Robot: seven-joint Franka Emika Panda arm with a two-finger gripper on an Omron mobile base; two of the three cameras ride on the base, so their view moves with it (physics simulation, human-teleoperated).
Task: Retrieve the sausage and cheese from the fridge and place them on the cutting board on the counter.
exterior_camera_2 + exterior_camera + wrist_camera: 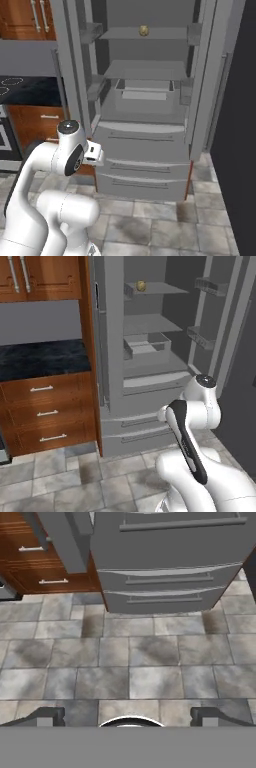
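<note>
The cheese (141, 286) sits on the fridge's top shelf (165, 288).

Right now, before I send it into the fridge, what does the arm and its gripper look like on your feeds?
The arm is glossy white with rounded, bulbous links, a black strip along one link and a dark round cap on the joint above it. In the hand view, the gripper shows two small dark grey, blocky finger tips. No cables are visible.

Flat, even rendered light; soft blur, faint shadows.

1 cheese (141, 286), 1 fridge (150, 376)
</note>
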